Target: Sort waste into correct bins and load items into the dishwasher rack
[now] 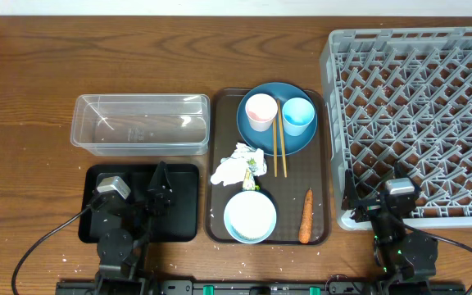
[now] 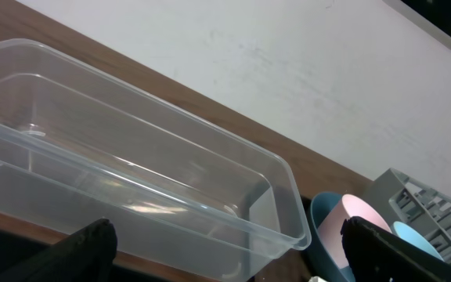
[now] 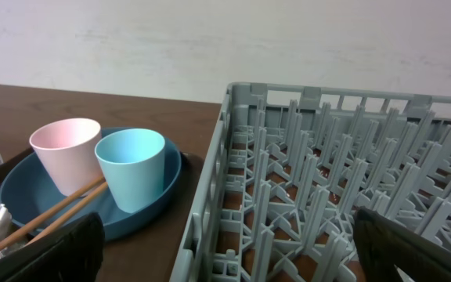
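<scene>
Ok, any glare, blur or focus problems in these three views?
Overhead: evenly lit and sharp, small highlights on the rim of the clear tub. Left wrist: tub reflections are mild; the left fingers are dark, blurred shapes in the bottom corners. Right wrist: right fingers equally blurred, pink cup sharp.

A robotics lab setup: a wooden worktop (image 1: 23, 74) against a plain white wall (image 3: 210, 39), a cabled left arm (image 1: 117, 238) and right arm (image 1: 400, 246) mounted at its near edge, and a grey dishwasher rack (image 1: 416, 106) standing on it.
</scene>
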